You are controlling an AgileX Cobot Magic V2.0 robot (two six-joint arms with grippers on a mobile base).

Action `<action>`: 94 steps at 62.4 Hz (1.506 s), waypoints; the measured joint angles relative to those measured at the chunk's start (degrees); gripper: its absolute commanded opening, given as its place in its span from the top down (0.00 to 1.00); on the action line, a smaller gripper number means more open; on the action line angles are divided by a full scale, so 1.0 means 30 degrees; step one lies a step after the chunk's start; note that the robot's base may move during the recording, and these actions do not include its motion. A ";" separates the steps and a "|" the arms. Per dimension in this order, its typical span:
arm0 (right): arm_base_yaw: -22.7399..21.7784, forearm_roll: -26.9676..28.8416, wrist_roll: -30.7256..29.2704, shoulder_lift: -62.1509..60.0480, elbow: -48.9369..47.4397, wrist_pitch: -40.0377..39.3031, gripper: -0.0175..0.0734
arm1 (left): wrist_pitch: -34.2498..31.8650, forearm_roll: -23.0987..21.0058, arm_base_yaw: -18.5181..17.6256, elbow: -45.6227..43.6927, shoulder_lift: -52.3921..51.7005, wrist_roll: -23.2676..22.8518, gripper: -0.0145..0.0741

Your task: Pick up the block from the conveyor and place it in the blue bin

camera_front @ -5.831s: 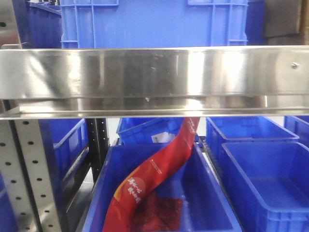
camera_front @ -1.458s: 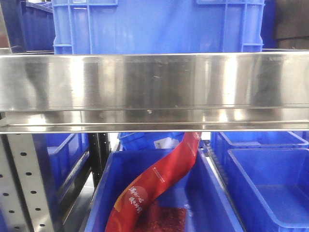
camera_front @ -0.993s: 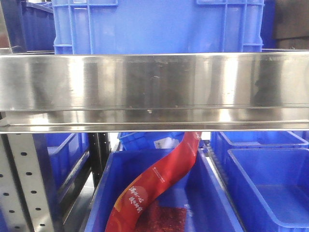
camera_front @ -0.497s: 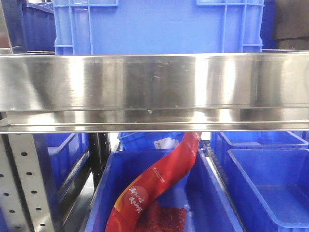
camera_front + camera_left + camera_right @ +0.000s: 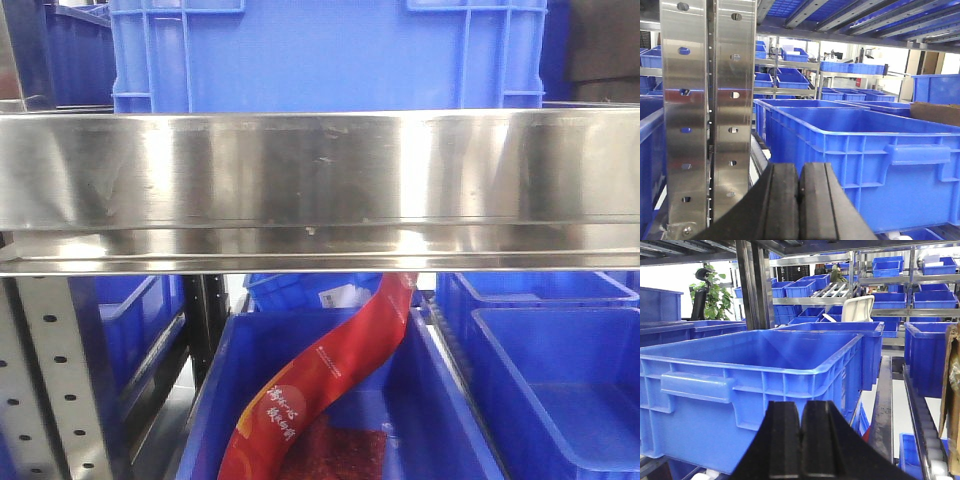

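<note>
The left gripper point(image 5: 799, 200) and the right gripper point(image 5: 801, 440) are both clenched, black pads pressed together on nothing. Each faces a large blue plastic bin point(image 5: 865, 155) point(image 5: 755, 375) on the steel shelving — a roller conveyor shows in the right wrist view, but no block shows in any view. The front camera sees a brushed steel shelf rail point(image 5: 320, 190) and a red printed pouch point(image 5: 320, 385) lying in a lower blue bin point(image 5: 440, 420). The step in hand looks like locating the belt; the jaws should part well before any approach

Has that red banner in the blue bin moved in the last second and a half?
No. The red banner sits at the same spot against the steel shelf rail above it.
</note>
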 measured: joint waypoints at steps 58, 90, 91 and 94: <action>-0.0667 -0.0977 0.0053 -0.1925 0.1132 0.0730 0.98 | -0.0258 0.0000 0.0000 0.0000 0.0000 0.0000 0.96; -0.6610 -0.1285 0.0053 -1.0053 0.8863 0.0915 0.98 | -0.0258 0.0000 0.0000 0.0000 0.0000 0.0000 0.96; -0.6610 -0.1285 0.0053 -1.0072 0.8997 0.0914 0.98 | -0.0258 0.0000 0.0000 0.0000 0.0000 0.0000 0.96; -0.6656 -0.1285 0.0053 -1.0121 0.9400 0.0914 0.98 | -0.0258 0.0000 0.0000 0.0000 -0.0012 0.0000 0.96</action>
